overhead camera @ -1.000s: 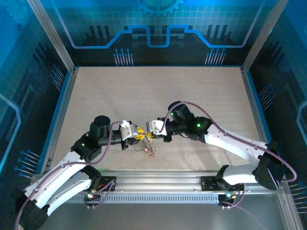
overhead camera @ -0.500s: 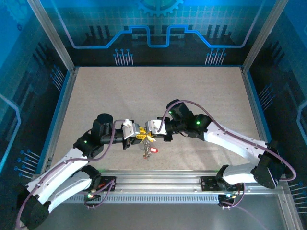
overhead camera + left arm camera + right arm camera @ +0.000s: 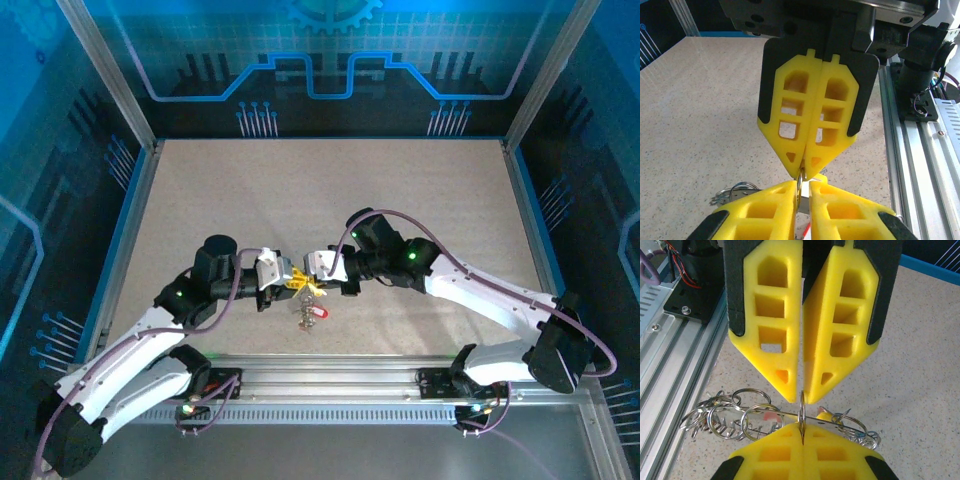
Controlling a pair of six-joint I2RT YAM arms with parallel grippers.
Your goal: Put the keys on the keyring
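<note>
Silver keyring (image 3: 782, 414) hangs above the table between the arms: right gripper (image 3: 802, 432) pinches its rim, left gripper (image 3: 801, 197) is closing onto it; keys (image 3: 318, 312) dangle beneath, ready for threading

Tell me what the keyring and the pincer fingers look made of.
The keyring: thin bright metal, probably steel wire; it glints silver, as do its small rings. The pincer fingers: matte yellow plastic, likely printed, with hollow lattice windows and black backing.
</note>
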